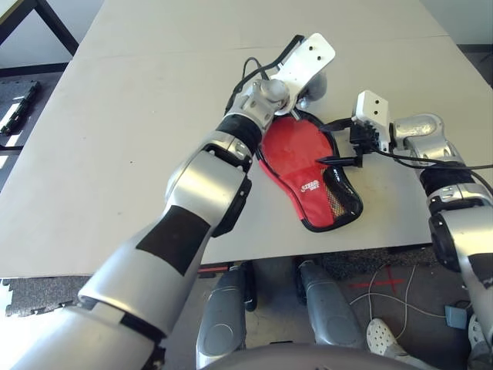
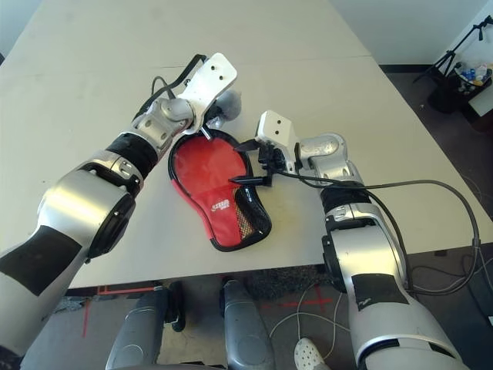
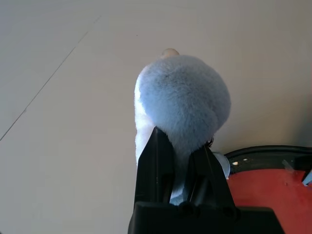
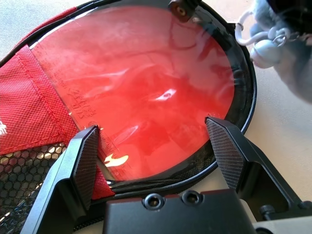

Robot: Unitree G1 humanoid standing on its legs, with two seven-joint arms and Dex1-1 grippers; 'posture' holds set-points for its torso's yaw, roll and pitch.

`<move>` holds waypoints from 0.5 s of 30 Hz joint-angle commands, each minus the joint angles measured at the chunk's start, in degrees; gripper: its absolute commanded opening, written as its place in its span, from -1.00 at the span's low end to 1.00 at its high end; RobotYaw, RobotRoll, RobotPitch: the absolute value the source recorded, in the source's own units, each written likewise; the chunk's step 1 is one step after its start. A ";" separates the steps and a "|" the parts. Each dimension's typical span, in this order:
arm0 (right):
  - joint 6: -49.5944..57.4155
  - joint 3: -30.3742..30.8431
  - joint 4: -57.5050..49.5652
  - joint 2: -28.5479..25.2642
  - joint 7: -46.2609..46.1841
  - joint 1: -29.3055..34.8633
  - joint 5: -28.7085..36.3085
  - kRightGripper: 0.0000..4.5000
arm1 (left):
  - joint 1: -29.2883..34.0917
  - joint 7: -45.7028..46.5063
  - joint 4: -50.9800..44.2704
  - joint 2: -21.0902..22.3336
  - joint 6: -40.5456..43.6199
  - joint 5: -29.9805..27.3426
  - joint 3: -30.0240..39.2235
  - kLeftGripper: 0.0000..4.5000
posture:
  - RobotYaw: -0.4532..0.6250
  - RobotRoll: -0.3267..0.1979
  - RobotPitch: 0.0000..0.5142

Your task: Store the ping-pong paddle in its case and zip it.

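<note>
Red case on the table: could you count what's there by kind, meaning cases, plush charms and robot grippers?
Cases: 1, red with black edging
Plush charms: 1, grey-white
Grippers: 2, left and right
Total: 4

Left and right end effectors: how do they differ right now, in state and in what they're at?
The left end effector is shut on the fluffy charm; the right end effector stands open, gripping nothing.
The left one is off the case's rounded end, over the table; the right one is at the case's side edge, near the mesh patch.
Both have black fingers.
</note>
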 commanded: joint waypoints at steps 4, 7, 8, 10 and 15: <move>1.29 2.61 1.95 1.57 -1.21 3.56 -3.08 1.00 | -0.63 -1.50 -1.41 -4.39 -3.35 -0.32 0.53 -0.21 | -0.49 0.25 -0.02; 1.39 2.52 1.80 1.63 -1.34 3.72 -3.09 1.00 | -1.14 -2.10 -1.58 -4.57 -3.31 -0.75 1.16 0.21 | -0.49 0.25 -0.02; 1.41 2.50 1.77 1.64 -1.37 3.77 -3.08 1.00 | -1.28 -2.21 -1.61 -4.55 -3.33 -0.76 1.33 0.36 | -0.49 0.25 -0.02; 1.42 2.50 1.78 1.67 -1.50 3.89 -3.11 1.00 | -1.73 -2.20 -1.64 -4.34 -3.51 -0.72 1.77 0.63 | -0.49 0.25 -0.02; 1.34 2.53 1.93 1.80 -1.84 4.07 -3.22 1.00 | -3.16 -2.40 -1.72 -3.62 -3.86 -1.00 2.73 0.99 | -0.48 0.25 -0.03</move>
